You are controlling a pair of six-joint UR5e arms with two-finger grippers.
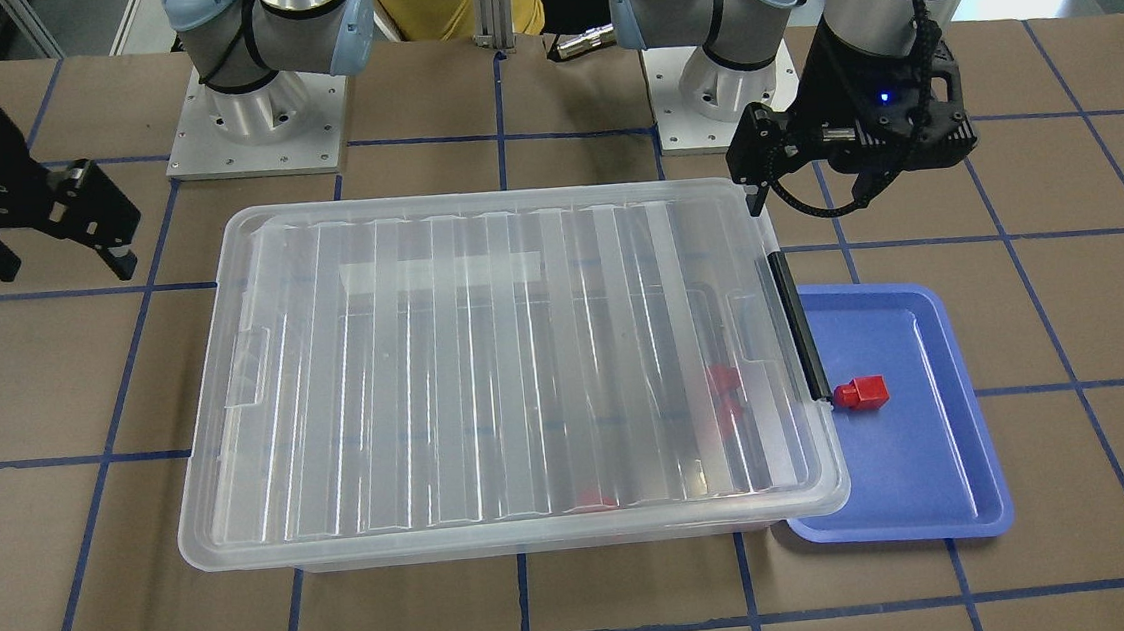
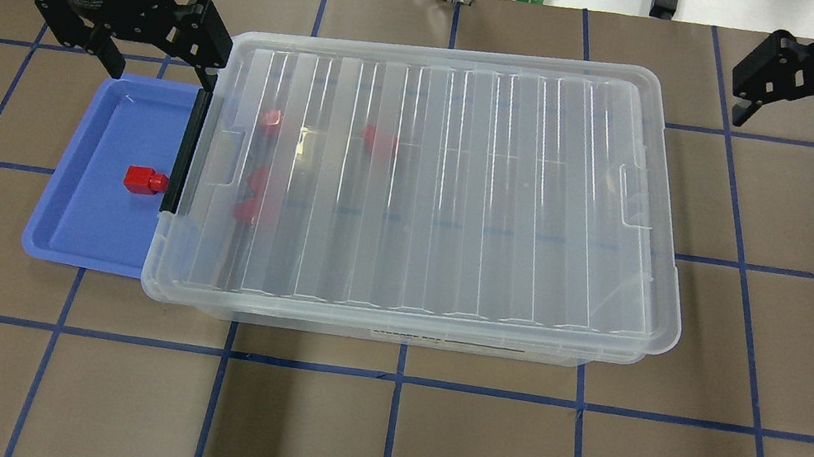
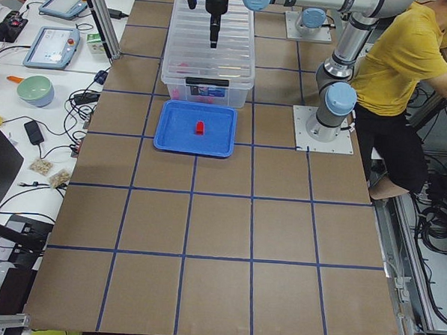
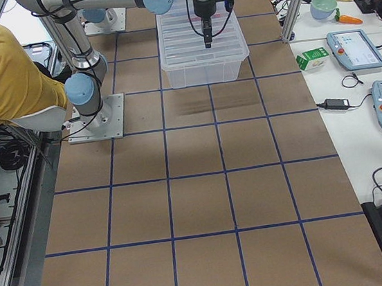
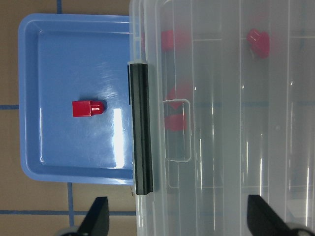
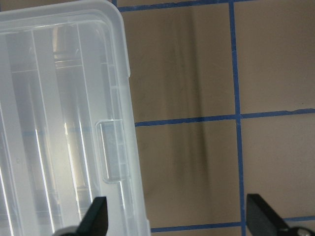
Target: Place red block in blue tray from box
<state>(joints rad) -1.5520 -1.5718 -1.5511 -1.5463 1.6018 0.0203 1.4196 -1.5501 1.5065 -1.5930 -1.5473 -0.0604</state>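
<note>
The left gripper [image 2: 160, 76] is spread wide and holds nothing; its two black fingers [image 5: 97, 217] hang in the air, touching neither plastic nor block. Straight below it lies the black latch [image 5: 141, 128] on the end of the box [image 2: 398, 327], whose ribbed clear lid is shut. One finger is over the blue tray [image 2: 62, 235], the other over the lid.

Just to the tray side of the latch, below and a little forward of the fingertips, the red block [image 5: 87, 108] lies on the tray floor with its stub pointing at the box.

The tray's near edge runs under the box's overhanging rim.

The right gripper [image 2: 789, 124] is also wide open and empty. It hovers well beyond the far end of the box, with bare brown table [image 6: 197, 73] beneath it and the lid's corner at one side.

The left wrist view shows a clear strip of blue between block and latch. In the front-facing view the stub [image 1: 844, 396] seems to meet the latch's end.

Through the lid, the left wrist and overhead views pick out four blurred red pieces [image 2: 271, 121]. The front-facing view gives only faint red smudges. The right wrist view shows none.
</note>
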